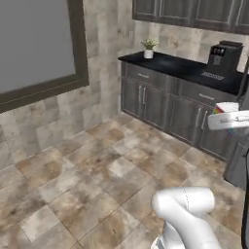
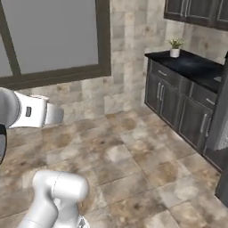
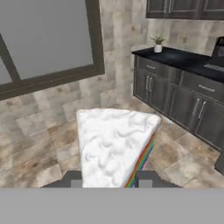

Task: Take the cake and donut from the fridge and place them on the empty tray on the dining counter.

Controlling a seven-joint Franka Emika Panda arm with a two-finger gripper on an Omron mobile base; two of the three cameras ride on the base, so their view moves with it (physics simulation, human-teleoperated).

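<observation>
Gripper (image 3: 109, 180) clamped narrow on cake (image 3: 114, 146), slice at lower centre of hand view above tiled floor (image 3: 39, 144); carry step in hand, base apparently in transit; next calls for reaching the dining table's tray.

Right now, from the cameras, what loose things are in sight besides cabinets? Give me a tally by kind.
Cake slice, held in the gripper: 1
Potted plant on the black counter: 1
Coffee machine on that counter: 1
Total: 3
</observation>
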